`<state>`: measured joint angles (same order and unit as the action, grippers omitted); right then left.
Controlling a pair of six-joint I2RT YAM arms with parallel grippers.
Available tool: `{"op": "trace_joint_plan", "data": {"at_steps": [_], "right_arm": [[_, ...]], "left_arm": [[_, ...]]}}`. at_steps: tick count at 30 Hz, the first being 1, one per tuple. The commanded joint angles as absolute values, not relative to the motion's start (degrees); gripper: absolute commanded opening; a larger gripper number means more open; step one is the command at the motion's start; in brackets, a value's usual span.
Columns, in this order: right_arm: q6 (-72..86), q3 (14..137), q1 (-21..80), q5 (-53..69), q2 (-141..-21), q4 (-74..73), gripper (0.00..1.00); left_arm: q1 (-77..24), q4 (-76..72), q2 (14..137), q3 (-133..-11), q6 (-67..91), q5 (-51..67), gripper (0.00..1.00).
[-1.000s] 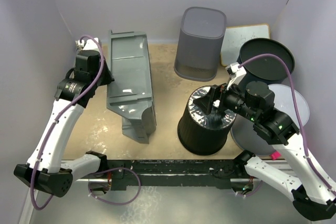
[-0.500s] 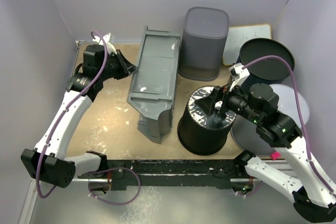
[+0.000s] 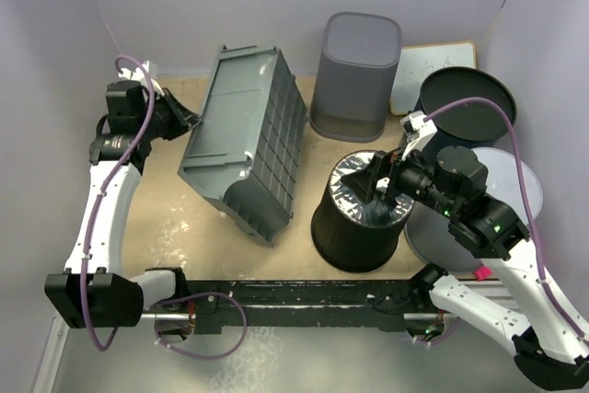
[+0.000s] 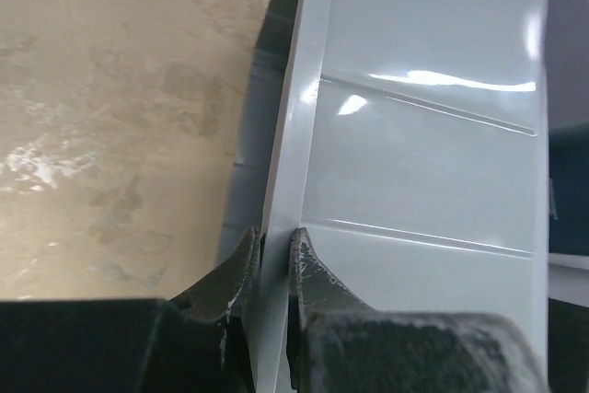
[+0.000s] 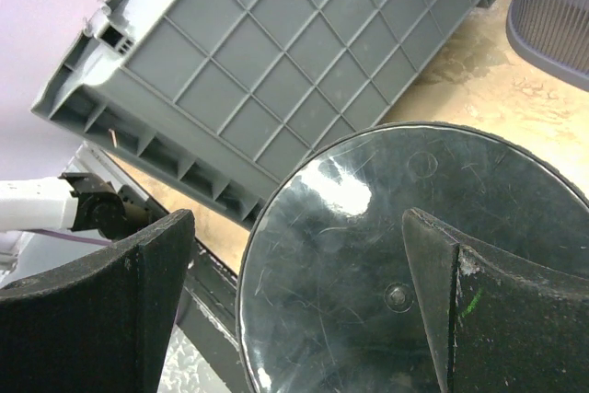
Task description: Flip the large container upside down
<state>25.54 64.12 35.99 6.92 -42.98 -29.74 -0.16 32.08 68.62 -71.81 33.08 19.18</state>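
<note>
— While the left tool (image 4: pixel 270 260) pinches that pale rim, where does the large grey bin (image 3: pixel 248 149) sit relative to it?

— Straight ahead of it. Its fingers (image 4: pixel 230 278) are clenched on the thin rim of one long wall, one finger on each face. The bin is tipped. Its smooth long wall faces the left tool, and its gridded underside faces up and away, towards the right tool. The end nearest the arm bases rests on the tan counter (image 3: pixel 175 218).

— So neither upright nor flat on its rim?

— Tilted, somewhere between the two.

— And the right tool (image 5: pixel 294 227)?

— Released, its jaws spread wide with nothing between them. It hangs over the shiny round base of a black bucket (image 3: pixel 357 218) that stands upside down. In the wrist view the two fingers flank that disc, though contact cannot be judged. The bin's ribbed underside lies just past the tool's left-hand finger, close beside the bucket.

— Anything else around it?

— Beyond the bucket, farther from the right tool, a grey mesh wastebasket (image 3: pixel 354 75) stands upside down near the bin's far end. On the tool's outer side are a dark round tub (image 3: pixel 467 103) and a pale grey disc (image 3: pixel 520 186). A small whiteboard (image 3: pixel 431 71) sits by the back wall.
</note>
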Motion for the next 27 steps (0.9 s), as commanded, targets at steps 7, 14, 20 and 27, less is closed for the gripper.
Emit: {"op": "trace_joint_plan", "data": {"at_steps": [7, 14, 20, 27], "right_arm": [[25.5, 64.1, 36.1, 5.4, -42.1, -29.2, 0.96], [25.3, 64.0, 36.1, 5.6, -42.6, -28.9, 0.96], [25.3, 63.7, 36.1, 6.0, -42.8, -28.6, 0.96], [25.3, 63.8, 36.1, 5.7, -42.5, -29.0, 0.96]], "left_arm": [[2.8, 40.0, 69.8, -71.3, 23.5, 4.8, 0.00], [2.8, 41.0, 67.4, -71.6, 22.9, -14.6, 0.00], [2.8, 40.6, 66.5, -74.0, 22.3, -20.4, 0.06], [2.8, 42.4, 67.6, -80.2, 19.6, -18.7, 0.41]]}}
